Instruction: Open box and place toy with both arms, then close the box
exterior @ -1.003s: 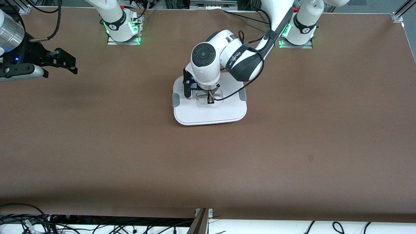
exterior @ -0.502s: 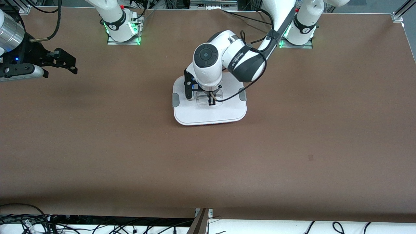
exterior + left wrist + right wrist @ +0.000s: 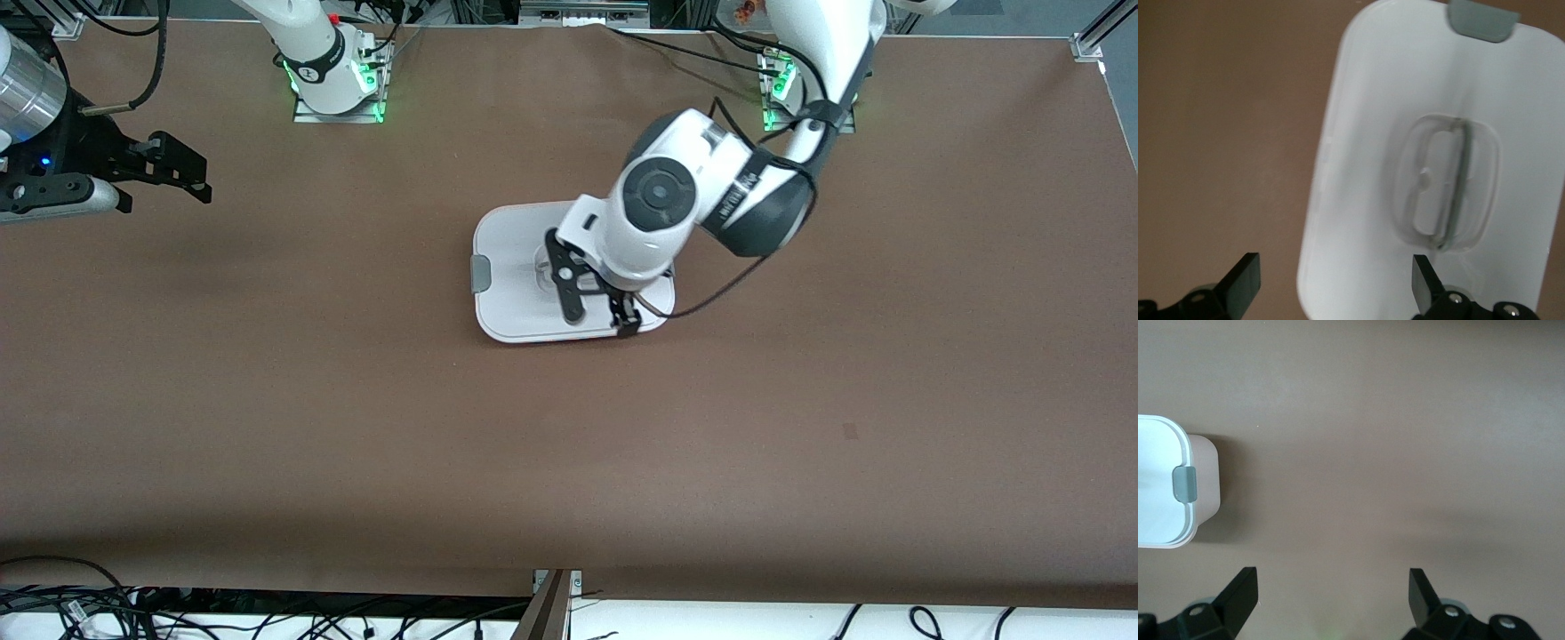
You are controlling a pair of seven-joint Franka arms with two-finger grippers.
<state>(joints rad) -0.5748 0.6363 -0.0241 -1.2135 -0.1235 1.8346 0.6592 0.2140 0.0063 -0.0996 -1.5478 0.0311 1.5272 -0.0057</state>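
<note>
The box stands mid-table with its white lid on. One grey clip shows; my left arm hides the other. The clear handle lies in the lid's middle. My left gripper is open and empty, up over the lid's edge nearer the front camera; in the left wrist view it straddles that edge. My right gripper waits open and empty over bare table at the right arm's end. The right wrist view shows the box's pink wall and a clip. The toy is out of view.
The brown table spreads wide around the box. The arm bases stand along the table's edge farthest from the front camera. Cables lie past the table's front edge.
My left gripper has come off the lid's handle, opened, and swung to over the lid's edge nearer the front camera. The lid stays on. The right arm has not moved.
</note>
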